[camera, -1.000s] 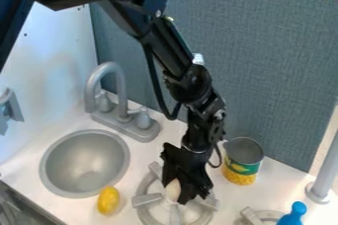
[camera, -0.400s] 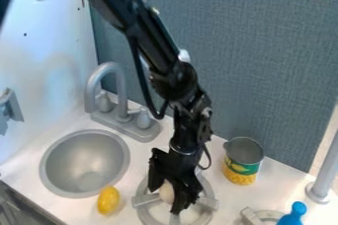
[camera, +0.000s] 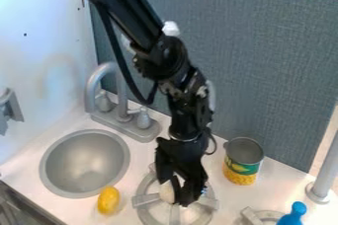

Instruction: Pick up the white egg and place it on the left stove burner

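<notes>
Black and jointed, the robot arm [camera: 168, 63] slants in from the far left, and its gripper [camera: 174, 194] hangs low over the gray burner [camera: 145, 212] at the near middle of the white countertop [camera: 214, 189]. A pale, rounded object [camera: 167, 193] sits within the burner's ring, right at the gripper and partly covered by it. Whether the jaws are spread or pinching that object cannot be told, as their dark shapes merge around it.

Left of the burner, a yellow oval object [camera: 108, 201] lies by the near right rim of the round gray sink [camera: 84, 164]. Beyond the sink stands a gray faucet [camera: 93, 87] with a curved spout and two handles, on a base set at a slant. Right of the gripper and a little farther off, an open metal can [camera: 241, 161] stands upright, its label green and yellow. Nearer and farther right, a bright blue object [camera: 293, 214] is at a second gray burner [camera: 253, 216], part of which runs out of view. A gray post [camera: 324, 174] rises at the right edge. Behind the counter stands a blue-gray fabric partition [camera: 264, 66], meeting a white wall [camera: 46, 36] on the left.
</notes>
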You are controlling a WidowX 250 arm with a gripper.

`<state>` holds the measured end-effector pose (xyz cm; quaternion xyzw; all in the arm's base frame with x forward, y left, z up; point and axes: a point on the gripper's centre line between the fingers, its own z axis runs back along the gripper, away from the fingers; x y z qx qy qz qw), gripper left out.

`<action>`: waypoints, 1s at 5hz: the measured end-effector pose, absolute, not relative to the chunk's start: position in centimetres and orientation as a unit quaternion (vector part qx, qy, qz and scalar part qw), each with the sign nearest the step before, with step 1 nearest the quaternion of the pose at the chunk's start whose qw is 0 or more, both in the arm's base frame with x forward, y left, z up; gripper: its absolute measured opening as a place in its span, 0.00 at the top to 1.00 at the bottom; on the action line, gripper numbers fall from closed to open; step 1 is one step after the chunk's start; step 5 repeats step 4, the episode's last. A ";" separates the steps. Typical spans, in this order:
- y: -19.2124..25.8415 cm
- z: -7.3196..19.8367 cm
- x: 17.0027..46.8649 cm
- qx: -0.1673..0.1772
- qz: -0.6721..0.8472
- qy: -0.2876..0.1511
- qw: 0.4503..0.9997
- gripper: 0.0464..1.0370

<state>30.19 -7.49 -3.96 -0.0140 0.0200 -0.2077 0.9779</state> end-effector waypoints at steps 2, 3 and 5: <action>-14.8 1.0 27.2 -0.032 -0.321 -0.016 0.947 0.04; -17.9 2.6 26.3 -0.038 -0.352 -0.031 0.935 0.04; -18.9 3.0 26.4 -0.049 -0.347 -0.042 0.936 0.04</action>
